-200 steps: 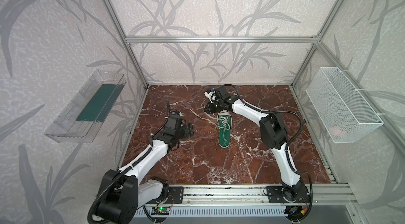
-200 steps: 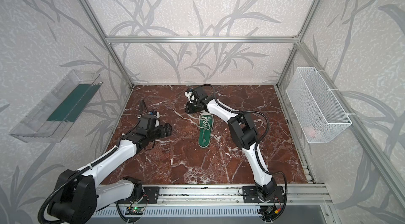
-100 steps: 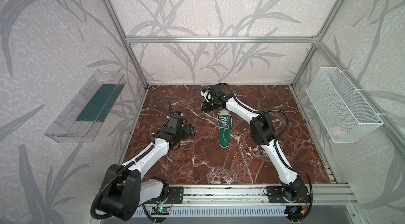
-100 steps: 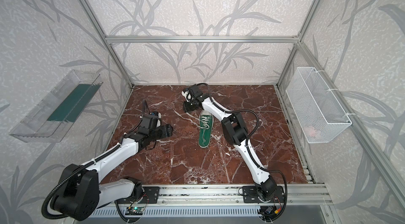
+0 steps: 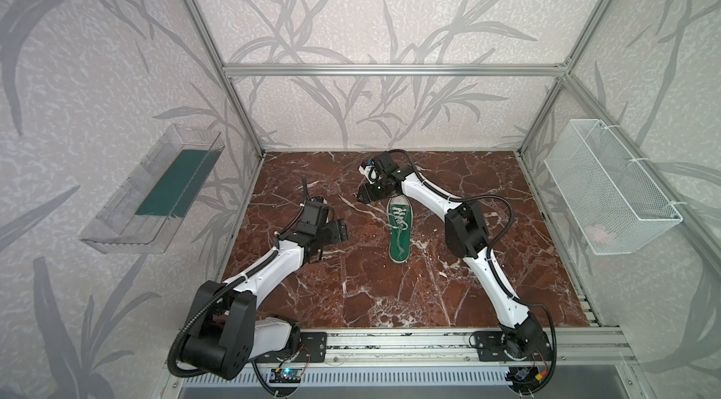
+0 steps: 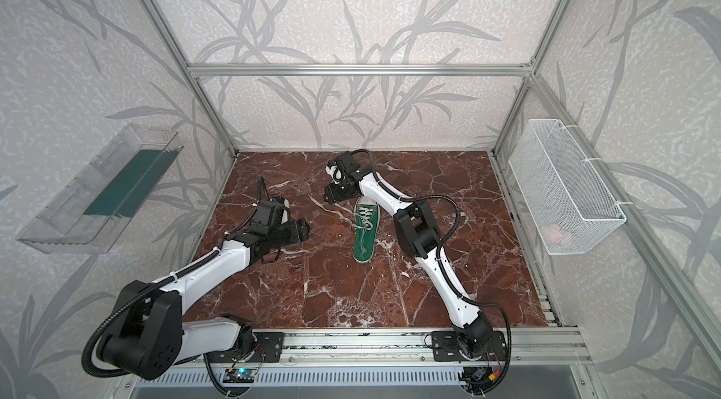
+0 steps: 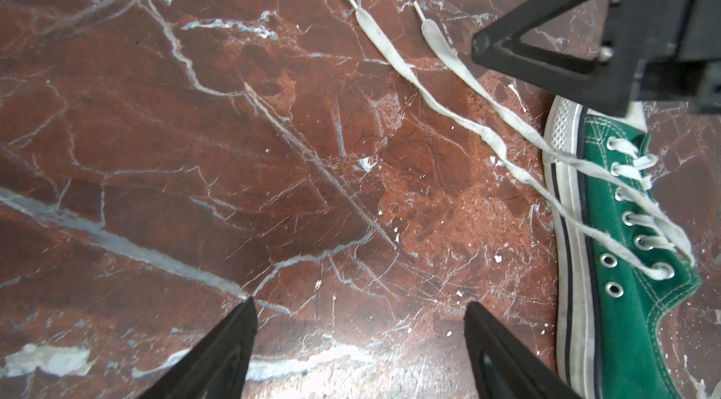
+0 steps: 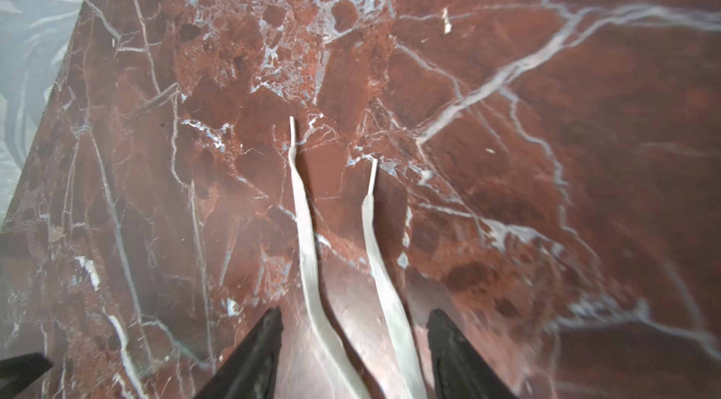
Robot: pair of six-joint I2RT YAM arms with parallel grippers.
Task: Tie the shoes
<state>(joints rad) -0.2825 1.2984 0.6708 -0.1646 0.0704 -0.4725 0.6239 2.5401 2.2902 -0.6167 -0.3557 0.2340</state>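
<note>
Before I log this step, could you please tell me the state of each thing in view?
sneaker: upright on its sole, untied.
laces: loose, both ends flat on the table, side by side.
left gripper: open, empty.
right gripper: open, both lace ends between its jaws, unclamped.
wire basket: hanging at the side, something pale pink inside.
clear tray: hanging at the side.

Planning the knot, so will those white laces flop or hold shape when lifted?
Probably floppy: the laces lie wavy and flat on the marble table. Likely light, being thin flat ribbons. Their narrow tips look straight, so perhaps stiffer.
</note>
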